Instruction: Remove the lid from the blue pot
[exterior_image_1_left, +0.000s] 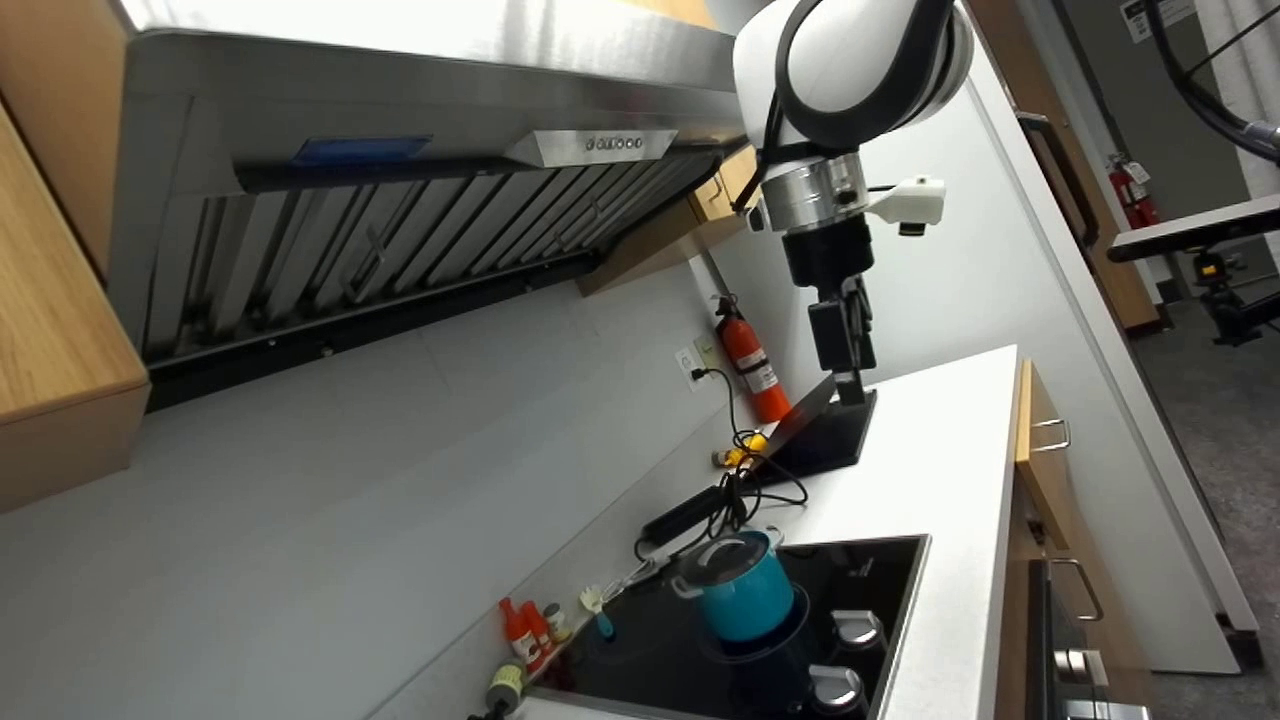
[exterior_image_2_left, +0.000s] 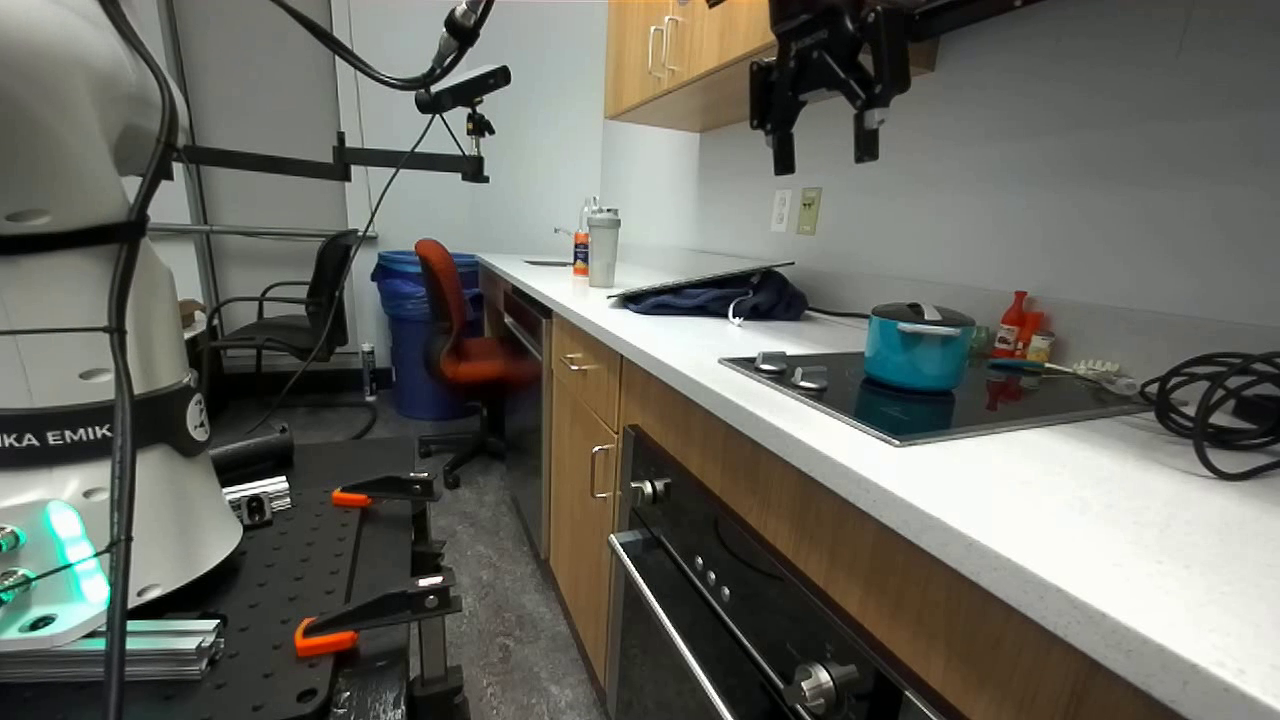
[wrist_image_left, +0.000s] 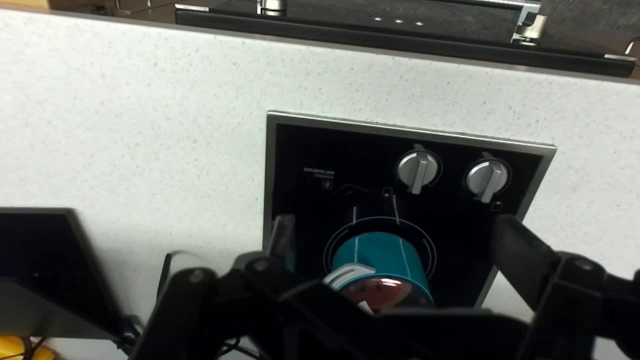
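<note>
Hanging above pot (exterior_image_2_left: 915, 355), jaws downward, apart

i see a red fire extinguisher (exterior_image_1_left: 755, 370) near the wall outlet (exterior_image_1_left: 688, 365) in an exterior view. also in an exterior view: shaker bottle (exterior_image_2_left: 603, 252) on the white counter (exterior_image_2_left: 1000, 490), orange chair (exterior_image_2_left: 480, 368) in front of a blue bin (exterior_image_2_left: 408, 365).

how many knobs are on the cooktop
2: in the wrist view, left knob and right knob, both near the front edge of the cooktop. The pot hides some surface; more knobs there seem unlikely.
</note>
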